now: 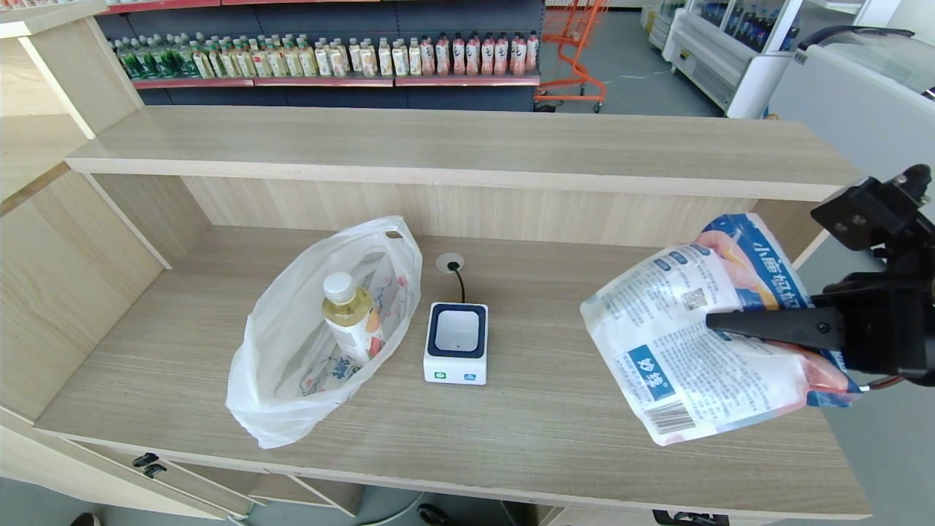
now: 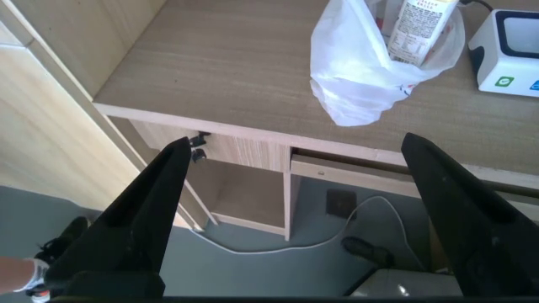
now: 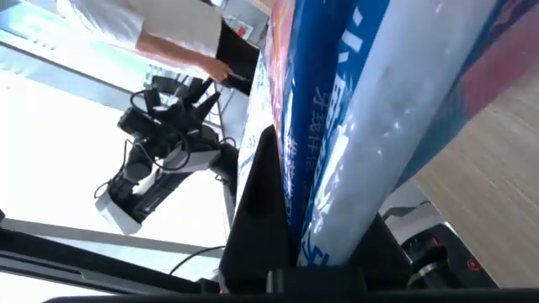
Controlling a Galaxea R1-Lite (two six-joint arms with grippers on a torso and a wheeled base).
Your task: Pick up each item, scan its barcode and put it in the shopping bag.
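A white shopping bag (image 1: 292,365) lies open on the wooden counter (image 1: 526,431), left of centre, with a yellow-drink bottle (image 1: 350,318) standing inside it. Just right of the bag sits the white barcode scanner (image 1: 456,343), window facing up. My right gripper (image 1: 719,325) hangs above the counter's right end, shut on a blue, white and pink pouch (image 1: 694,343) whose barcode faces the head camera at its lower corner. In the right wrist view the pouch (image 3: 379,126) is pinched between the fingers (image 3: 263,202). My left gripper (image 2: 295,181) stands open in front of the counter's front edge, near the bag (image 2: 370,76).
A raised shelf (image 1: 453,153) runs along the counter's back and a side wall (image 1: 66,292) closes its left end. The scanner's cable goes into a hole (image 1: 450,261) behind it. Drawers with black handles (image 2: 198,141) sit under the front edge.
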